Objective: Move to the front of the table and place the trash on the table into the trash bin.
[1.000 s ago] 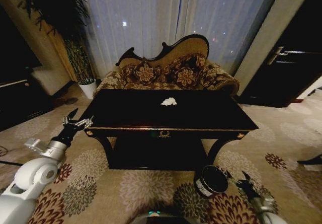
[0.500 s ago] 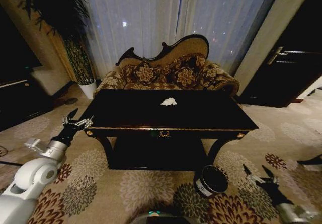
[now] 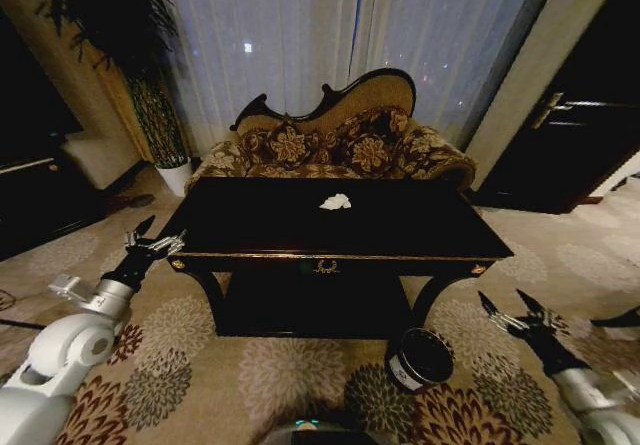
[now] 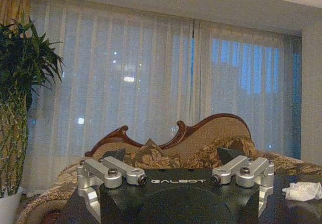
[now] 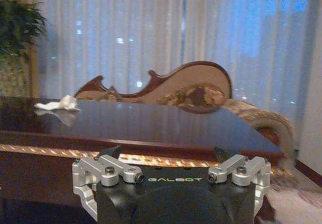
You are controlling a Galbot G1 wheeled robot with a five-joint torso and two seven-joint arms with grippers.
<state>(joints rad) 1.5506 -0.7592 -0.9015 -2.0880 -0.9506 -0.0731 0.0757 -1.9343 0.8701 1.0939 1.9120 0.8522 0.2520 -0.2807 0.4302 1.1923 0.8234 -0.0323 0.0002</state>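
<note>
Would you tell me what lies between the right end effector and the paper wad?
In the head view, the table's front edge and then bare glossy table top separate the right end effector from the paper wad.

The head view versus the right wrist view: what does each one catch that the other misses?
Head view alone: the trash bin on the carpet by the table's right leg, the left tool near the table's left corner, and the right tool open, low at the right. Right wrist view alone: the tabletop edge from close up. Both: the table, the white paper wad on it, the sofa.

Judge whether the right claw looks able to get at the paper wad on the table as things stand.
Probably not yet: the right claw, open, hangs low beside the table, below its top; the paper wad lies mid-table, unobstructed.
</note>
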